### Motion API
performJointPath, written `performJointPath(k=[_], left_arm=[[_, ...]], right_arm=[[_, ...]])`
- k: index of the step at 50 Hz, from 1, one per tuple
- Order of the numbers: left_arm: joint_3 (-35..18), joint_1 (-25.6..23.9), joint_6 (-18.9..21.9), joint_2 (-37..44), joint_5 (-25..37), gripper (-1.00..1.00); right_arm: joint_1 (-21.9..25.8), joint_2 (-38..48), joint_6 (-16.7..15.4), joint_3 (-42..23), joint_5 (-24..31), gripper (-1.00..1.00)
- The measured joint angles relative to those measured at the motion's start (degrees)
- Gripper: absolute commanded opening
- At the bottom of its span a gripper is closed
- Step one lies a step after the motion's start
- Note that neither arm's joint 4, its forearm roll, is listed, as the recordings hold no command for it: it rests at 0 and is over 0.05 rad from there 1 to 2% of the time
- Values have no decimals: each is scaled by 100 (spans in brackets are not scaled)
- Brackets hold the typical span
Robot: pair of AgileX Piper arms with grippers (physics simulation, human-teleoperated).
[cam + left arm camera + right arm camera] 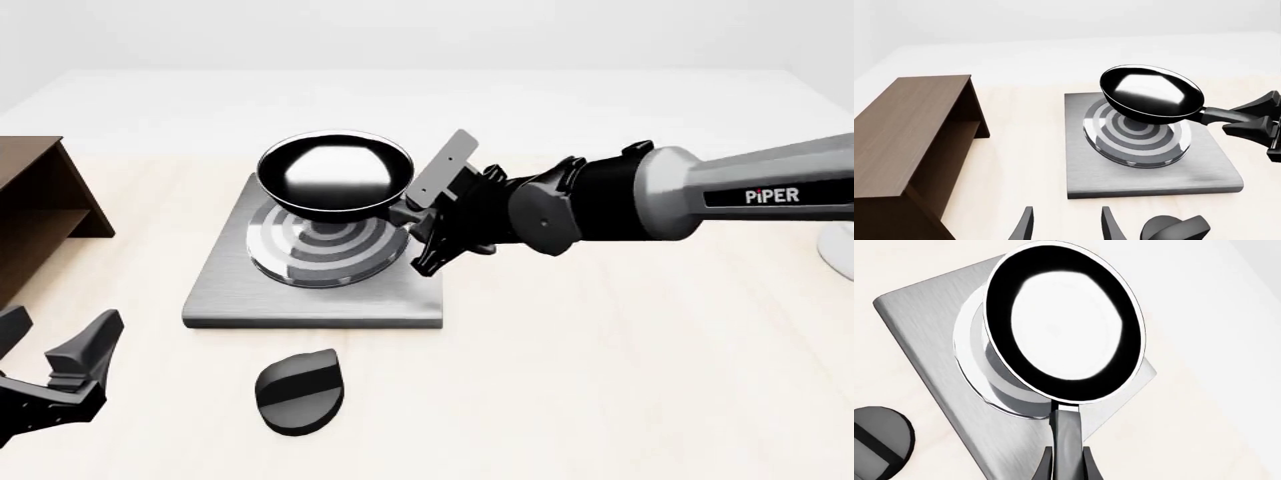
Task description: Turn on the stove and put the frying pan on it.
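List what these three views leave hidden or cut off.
- Frying pan handle: covered by the right gripper in the front view, cut by the edge in the right wrist view.
- Burner's far part: behind the pan in every view.
- Stove on or off: no view shows it; the knob has no readable mark.
- Left gripper: edge cuts it in the front view.
- Shelf: cropped in the left wrist view.

Right arm: stretched leftward across view, right tool clamped, carrying its load aloft.
Left tool: low, near-left corner, jaws spread, unloaded.
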Motion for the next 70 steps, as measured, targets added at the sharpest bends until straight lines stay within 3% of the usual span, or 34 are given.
performJointPath(k=[22,23,35,48,52,56,66,70], left_arm=[[0,-21,-23,-89,103,100],[0,-23,-24,-86,101,100],[0,-33,-34,-89,112,100],[0,-52,-30,-97,112,100],[0,-50,-21,-101,110,100],[-1,-20,27,-219,185,100],[-5,56,152,-626,472,100],[-7,74,201,-778,567,100]], right_arm=[[164,466,112,271,-572,-100],[160,472,104,280,-595,100],[173,112,-59,500,-587,100],[16,-2251,-384,126,987,100],[-98,-3175,-210,318,1202,100],[-405,-4274,88,953,1123,100],[-1599,-7623,947,2859,1220,100],[-2174,-8591,1207,3564,1064,100]])
